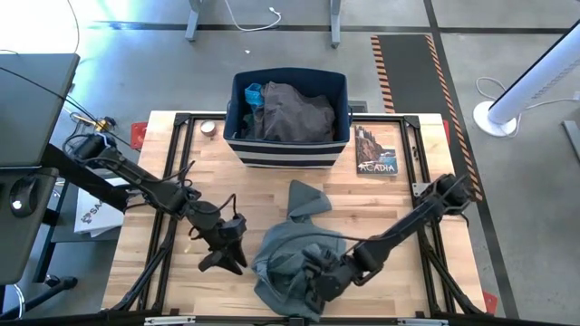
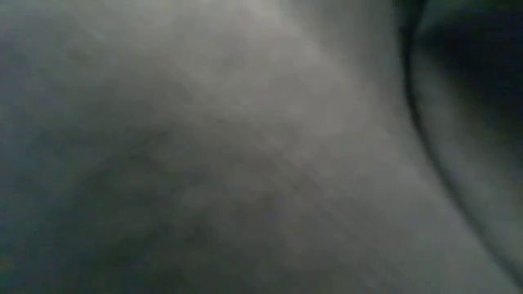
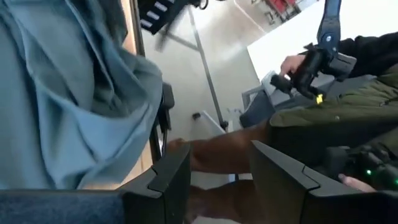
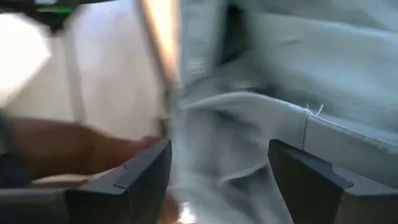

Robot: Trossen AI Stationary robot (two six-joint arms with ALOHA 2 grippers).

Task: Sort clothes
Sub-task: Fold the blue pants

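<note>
Wooden slats make up the surface (image 1: pixel 381 204), which stands on a grey floor, and a person's hand (image 3: pixel 292 64) shows in the room beyond it in the left wrist view.

Starting at the left, the left tool (image 1: pixel 224 256) hangs well above bare wood, its two fingers (image 3: pixel 168 180) standing apart with nothing between them. Just to its right lies the grey-green shirt (image 1: pixel 294 258), rumpled in a heap at the near edge, with one flap reaching away toward the navy striped bin (image 1: pixel 288 154). That bin sits well beyond both tools and holds dark grey-brown trousers (image 1: pixel 294 113) with a bright blue piece (image 1: pixel 253 91) tucked in its corner.

Further right, the right tool (image 1: pixel 323 282) is raised over the shirt's folds, jaws spread wide; the cloth lies ahead of and between its fingers (image 4: pixel 146 174), not pinched. The low view is filled by grey cloth close to its lens.

The step in hand looks like gathering the shirt. To do it well, the right tool should probably press into a thick fold before closing, so it catches several layers, while the left tool moves right to take the near edge. A book (image 1: pixel 376 150) lies beside the bin.
</note>
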